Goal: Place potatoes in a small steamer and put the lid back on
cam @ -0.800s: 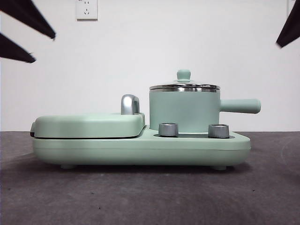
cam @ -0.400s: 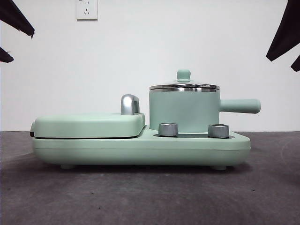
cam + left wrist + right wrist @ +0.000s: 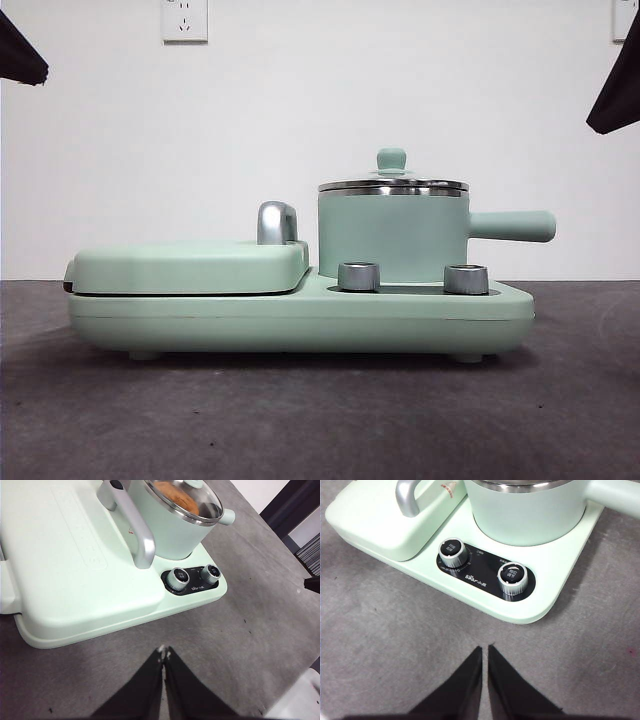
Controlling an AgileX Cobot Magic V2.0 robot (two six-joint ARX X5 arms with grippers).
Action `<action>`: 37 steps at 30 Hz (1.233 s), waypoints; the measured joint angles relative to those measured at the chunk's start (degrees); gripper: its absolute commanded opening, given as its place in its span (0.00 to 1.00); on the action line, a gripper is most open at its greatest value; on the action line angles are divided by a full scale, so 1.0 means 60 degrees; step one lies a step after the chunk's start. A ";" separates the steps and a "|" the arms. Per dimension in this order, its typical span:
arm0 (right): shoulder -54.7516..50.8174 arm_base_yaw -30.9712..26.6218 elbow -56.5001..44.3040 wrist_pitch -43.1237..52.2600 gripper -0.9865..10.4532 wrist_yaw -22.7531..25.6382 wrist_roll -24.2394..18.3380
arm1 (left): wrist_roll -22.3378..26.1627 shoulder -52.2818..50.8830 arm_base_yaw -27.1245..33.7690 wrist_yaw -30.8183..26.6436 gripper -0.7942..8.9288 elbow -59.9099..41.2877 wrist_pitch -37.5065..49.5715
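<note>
The potato (image 3: 176, 496) sits inside the small steamer (image 3: 393, 238) with the lid (image 3: 392, 180) on top, and both end effectors, left (image 3: 163, 652) and right (image 3: 484, 650), are pinched together away from it, so only a bump could knock the lid off.

Matt mint-green steamer (image 3: 392, 238) with shiny steel rim, clear glass lid (image 3: 192, 496), rough orange-brown potato (image 3: 176, 495), grey matt table (image 3: 320, 420)

We see a mint-green steamer (image 3: 392, 238) with a steel rim, its lid (image 3: 192, 497) clear glass over an orange-brown potato (image 3: 176, 495). The tabletop (image 3: 320, 420) is dark grey, the wall (image 3: 400, 80) white.
</note>
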 measured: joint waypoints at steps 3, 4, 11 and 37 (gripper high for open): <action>0.0000 0.0000 0.0000 0.0000 0.10 0.0000 0.0000 | 0.0000 0.0000 0.0000 0.0000 0.09 0.0000 0.0000; 0.0000 0.0000 0.0000 0.0000 0.10 0.0000 0.0000 | 0.0000 0.0000 0.0000 0.0000 0.09 0.0000 0.0000; 0.0000 0.0000 0.0000 0.0000 0.10 0.0000 0.0000 | 0.0914 -0.0984 0.0514 -0.0510 0.09 -0.0772 0.1016; -0.0004 0.0000 0.0000 0.0004 0.10 0.0000 0.0000 | 0.1530 -0.5421 0.2484 -0.4215 0.09 -0.5555 0.3173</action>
